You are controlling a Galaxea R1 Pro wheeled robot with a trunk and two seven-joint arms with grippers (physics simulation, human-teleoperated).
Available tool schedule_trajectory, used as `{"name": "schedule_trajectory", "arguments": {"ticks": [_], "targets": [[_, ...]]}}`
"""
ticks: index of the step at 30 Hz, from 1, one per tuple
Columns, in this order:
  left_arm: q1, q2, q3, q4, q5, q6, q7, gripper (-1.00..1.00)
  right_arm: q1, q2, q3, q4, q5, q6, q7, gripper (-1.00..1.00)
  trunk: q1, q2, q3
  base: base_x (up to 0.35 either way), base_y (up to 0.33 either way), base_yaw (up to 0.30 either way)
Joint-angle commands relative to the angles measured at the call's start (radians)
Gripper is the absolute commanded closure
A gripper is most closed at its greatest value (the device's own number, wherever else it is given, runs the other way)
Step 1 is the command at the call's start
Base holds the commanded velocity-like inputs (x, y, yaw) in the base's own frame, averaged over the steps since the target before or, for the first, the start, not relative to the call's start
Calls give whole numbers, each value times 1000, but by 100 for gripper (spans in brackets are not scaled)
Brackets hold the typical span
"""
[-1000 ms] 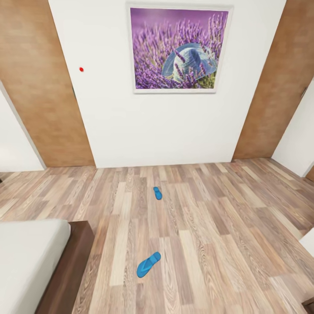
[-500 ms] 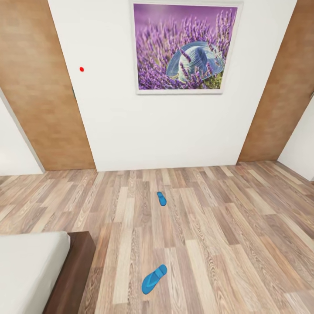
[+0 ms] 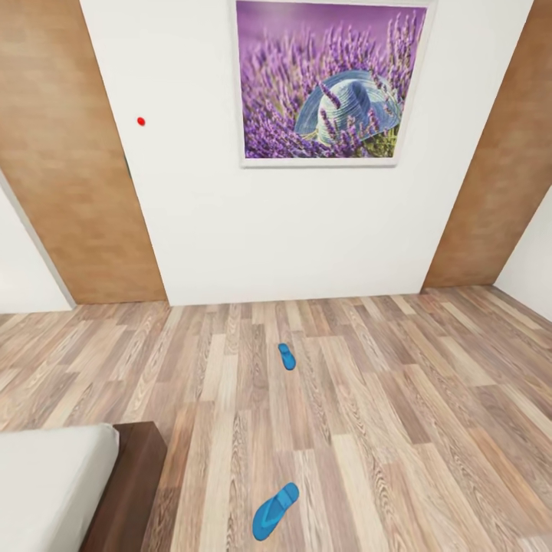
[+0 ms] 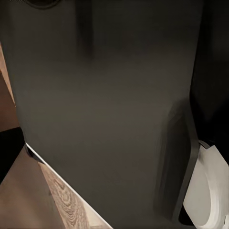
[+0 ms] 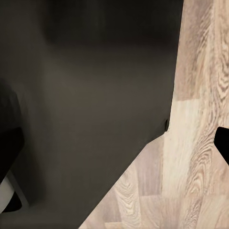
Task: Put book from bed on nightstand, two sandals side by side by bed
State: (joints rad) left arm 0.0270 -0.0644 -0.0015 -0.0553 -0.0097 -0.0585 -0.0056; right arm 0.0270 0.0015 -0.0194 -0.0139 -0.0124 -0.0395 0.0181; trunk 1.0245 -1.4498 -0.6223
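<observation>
- At the lower left of your head view, the bed (image 3: 54,491) shows one corner: a smooth, plain light-grey mattress with a rounded edge, set in a dark brown wooden frame whose flat end board runs along the mattress's right side.
- Behind it, a tall tan wood-grain panel (image 3: 69,153) leans across the upper left, matte and finely speckled, meeting the floor at the wall's foot.
- The white wall (image 3: 215,230) between the panels is smooth and bare but for a small red dot (image 3: 141,121) and a framed picture.
- The near sandal (image 3: 274,510), bright blue, flat and elongated with a strap visible, lies on the floor just right of the bed's corner, angled with one end toward the upper right.
- The far sandal (image 3: 287,356), same blue and smaller in view, lies well apart from the first, nearer the wall, roughly lengthwise toward it.
- The plank floor (image 3: 399,429) is laminate in mixed pale and brown strips with pronounced grain.
- A square white-framed picture (image 3: 331,80) of purple lavender and a blue-grey hat hangs upper centre-right.
- A second tan panel (image 3: 498,169) stands at the right.
- Both wrist views give you dark, smooth robot surfaces close up over plank floor; whether either claw is released or clenched cannot be told.
</observation>
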Motion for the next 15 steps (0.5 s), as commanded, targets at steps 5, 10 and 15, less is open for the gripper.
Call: {"name": "schedule_trajectory", "arguments": {"ticks": [5, 10, 15], "targets": [[1, 0, 0, -3, -1, -1, -1, -100, 1, 0, -2, -1, -1, -2, 2, -100, 1, 0, 0, 234, 127, -91], [1, 0, 0, -3, -1, -1, -1, -100, 1, 0, -1, -1, -1, -2, 2, -100, 1, 0, 0, 185, 97, -149], [1, 0, 0, -3, -1, -1, -1, -100, 1, 0, 1, -1, -1, -2, 3, -100, 1, 0, 0, 143, 79, -67]]}}
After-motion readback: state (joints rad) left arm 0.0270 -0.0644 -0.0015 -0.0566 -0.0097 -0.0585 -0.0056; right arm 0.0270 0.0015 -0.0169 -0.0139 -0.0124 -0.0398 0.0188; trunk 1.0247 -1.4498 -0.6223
